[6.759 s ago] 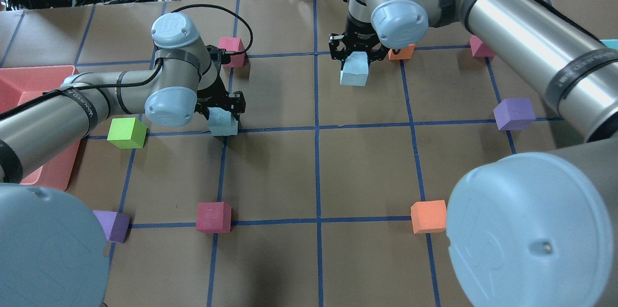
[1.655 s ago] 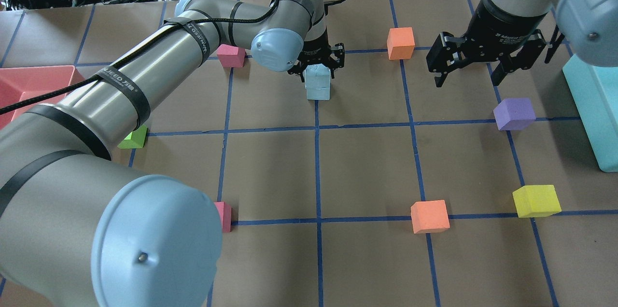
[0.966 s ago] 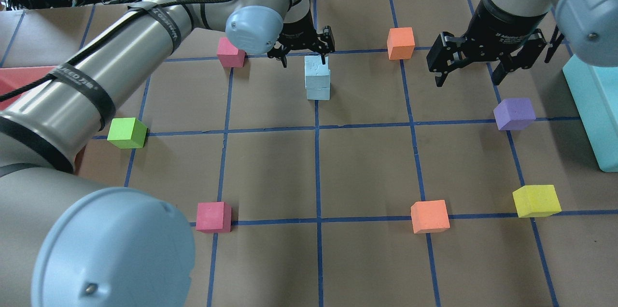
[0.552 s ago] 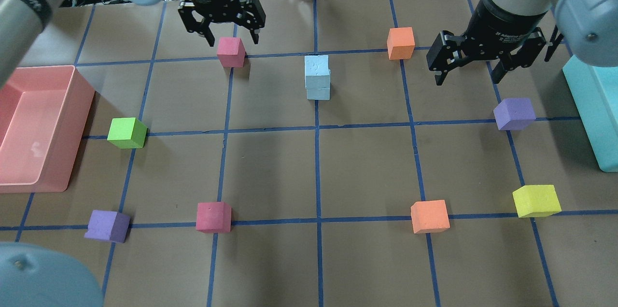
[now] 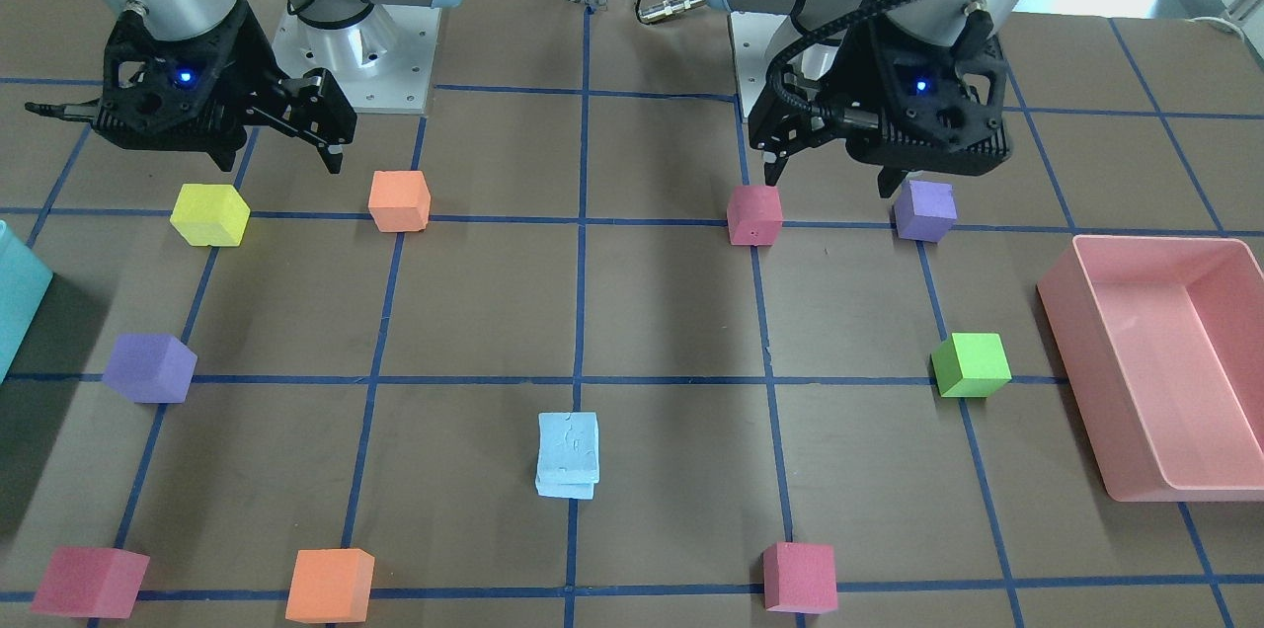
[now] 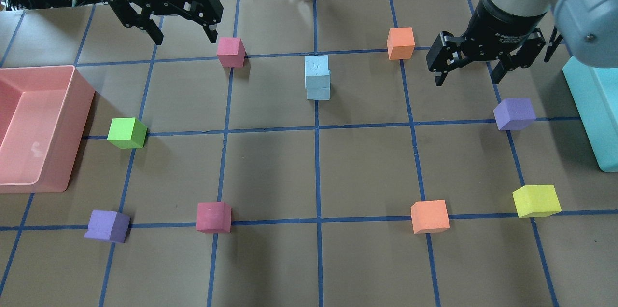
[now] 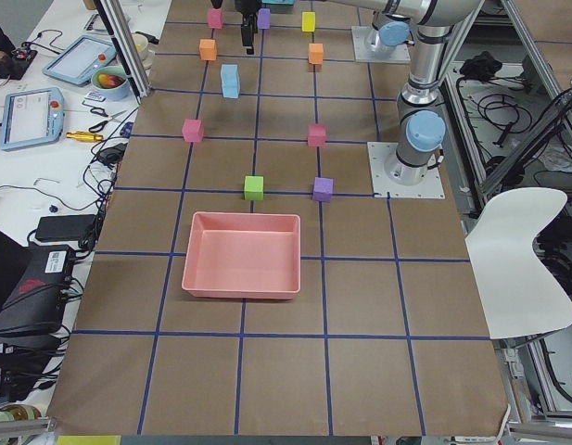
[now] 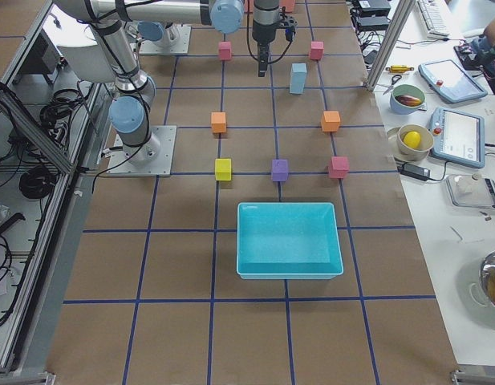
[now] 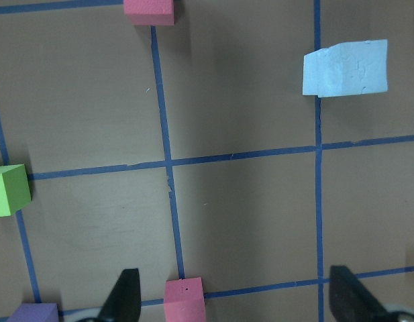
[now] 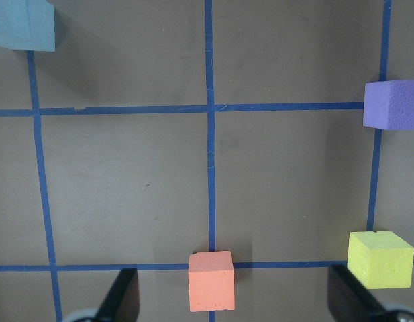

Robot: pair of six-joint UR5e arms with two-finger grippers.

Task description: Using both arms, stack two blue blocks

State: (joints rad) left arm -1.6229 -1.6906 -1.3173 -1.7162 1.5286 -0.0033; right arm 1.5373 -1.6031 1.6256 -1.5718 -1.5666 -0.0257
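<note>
Blue blocks (image 6: 317,77) stacked, slightly offset, on the tabletop (image 6: 270,167)
Left tool (image 6: 185,37) and right tool (image 6: 467,81) gape wide, empty, well apart from them; a passing arm's brush could topple the pair

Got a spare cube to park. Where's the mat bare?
Bare: the centre squares between the blue stack, green cube, near pink cube and near orange cube. Tighter: beside the stack, by the far pink cube and far orange cube.
</note>
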